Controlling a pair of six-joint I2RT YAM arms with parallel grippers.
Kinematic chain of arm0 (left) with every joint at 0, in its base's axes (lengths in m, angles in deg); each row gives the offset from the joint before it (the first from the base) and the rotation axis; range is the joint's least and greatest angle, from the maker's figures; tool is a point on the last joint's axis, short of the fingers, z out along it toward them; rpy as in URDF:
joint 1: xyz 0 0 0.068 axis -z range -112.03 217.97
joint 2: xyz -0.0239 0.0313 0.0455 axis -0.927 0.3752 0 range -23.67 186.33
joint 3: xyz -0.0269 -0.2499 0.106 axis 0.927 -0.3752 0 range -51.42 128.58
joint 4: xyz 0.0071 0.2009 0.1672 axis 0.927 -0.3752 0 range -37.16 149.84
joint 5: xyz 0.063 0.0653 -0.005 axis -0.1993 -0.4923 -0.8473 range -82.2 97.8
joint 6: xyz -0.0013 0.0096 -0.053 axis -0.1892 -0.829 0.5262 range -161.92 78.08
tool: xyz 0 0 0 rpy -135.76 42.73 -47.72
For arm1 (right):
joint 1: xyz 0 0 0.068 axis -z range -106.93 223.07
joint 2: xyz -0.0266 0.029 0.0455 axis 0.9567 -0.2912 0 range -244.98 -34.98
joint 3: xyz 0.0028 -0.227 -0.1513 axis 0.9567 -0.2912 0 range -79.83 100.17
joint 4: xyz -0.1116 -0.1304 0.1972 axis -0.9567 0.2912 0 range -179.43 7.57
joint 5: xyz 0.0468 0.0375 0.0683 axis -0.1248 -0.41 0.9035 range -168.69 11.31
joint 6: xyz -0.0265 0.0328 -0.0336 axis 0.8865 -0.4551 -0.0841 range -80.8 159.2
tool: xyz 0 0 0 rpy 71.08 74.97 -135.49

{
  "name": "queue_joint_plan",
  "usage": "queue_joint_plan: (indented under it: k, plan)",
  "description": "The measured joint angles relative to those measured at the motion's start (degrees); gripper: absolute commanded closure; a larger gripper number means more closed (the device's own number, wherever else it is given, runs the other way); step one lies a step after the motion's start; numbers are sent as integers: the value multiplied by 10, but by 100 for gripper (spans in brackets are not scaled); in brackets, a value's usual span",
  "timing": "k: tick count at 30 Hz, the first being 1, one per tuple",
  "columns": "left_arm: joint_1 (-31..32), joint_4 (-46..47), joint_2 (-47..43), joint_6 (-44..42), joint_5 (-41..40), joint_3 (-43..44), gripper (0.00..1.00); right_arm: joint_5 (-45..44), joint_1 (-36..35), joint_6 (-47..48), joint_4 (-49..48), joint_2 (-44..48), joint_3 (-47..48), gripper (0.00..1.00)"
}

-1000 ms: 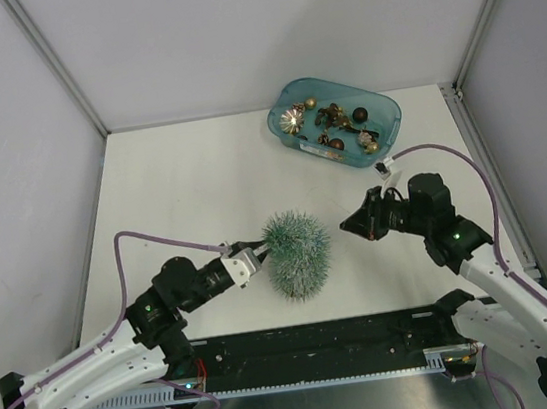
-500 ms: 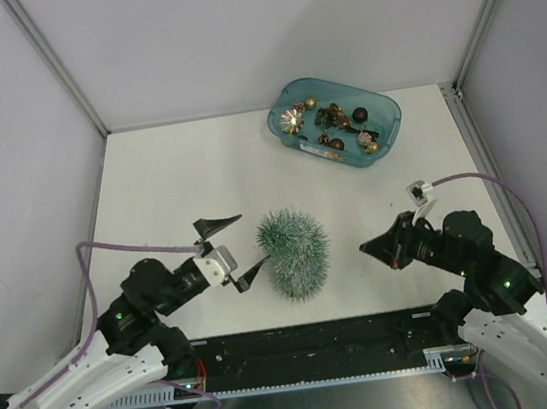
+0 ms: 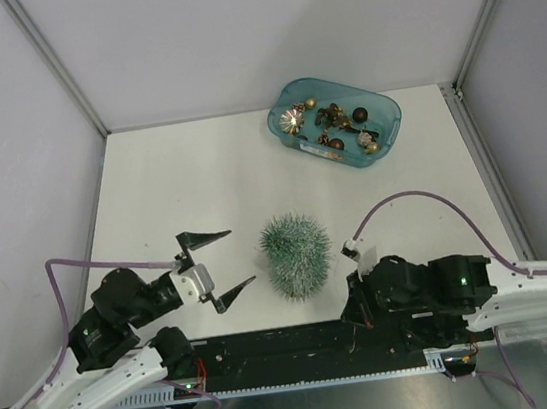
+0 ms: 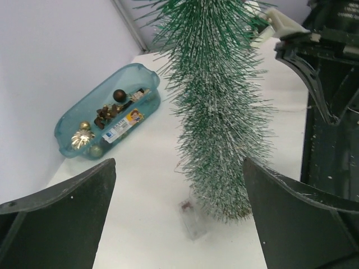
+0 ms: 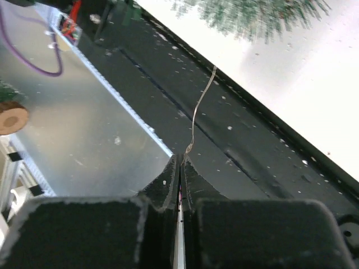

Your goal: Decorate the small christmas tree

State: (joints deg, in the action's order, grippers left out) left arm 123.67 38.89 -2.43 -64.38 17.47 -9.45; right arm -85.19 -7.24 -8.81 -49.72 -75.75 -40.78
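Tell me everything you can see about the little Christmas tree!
The small christmas tree is a cone of stiff green bristles with frosty white tips, like a bottle brush. It stands upright on the white table, near the front edge. No ornaments show on the sides in view, and part of its clear base shows below the bristles. The open left gripper sits beside it without touching, and the shut right gripper is apart from it too.

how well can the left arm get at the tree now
Probably yes: the left gripper is open and aimed at the tree, which stands close by with nothing blocking the gap.
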Motion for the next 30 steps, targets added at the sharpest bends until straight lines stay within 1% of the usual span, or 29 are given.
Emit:
queue_joint_plan:
  k: [4, 7, 10, 13, 16, 21, 26, 28, 30]
  plan:
    - [-2, -39, 0, 0, 49, 21, 1, -22, -35, -15, -26, 9, 12, 100]
    - [-4, -52, -1, 0, 99, 29, 3, -23, -45, -14, -73, 2, 16, 100]
    - [-6, -66, -3, 0, 144, 29, 5, -23, -50, -9, -131, -33, 21, 100]
    - [-7, -73, -3, 1, 188, 27, 8, -43, -63, -3, -185, -79, 22, 100]
    - [-7, -74, -3, 2, 232, 16, 11, -82, -82, 3, -225, -111, 22, 100]
    - [-7, -80, 3, -1, 284, -25, 20, -165, -106, 8, -270, -107, 22, 100]
    - [0, -91, 18, -20, 296, -58, 27, -258, -152, 0, -289, -99, 21, 100]
    - [12, -96, 24, -21, 301, -61, 28, -301, -175, -6, -293, -94, 19, 100]
    - [28, -96, 33, -20, 311, -61, 27, -338, -191, -10, -305, -89, 15, 100]
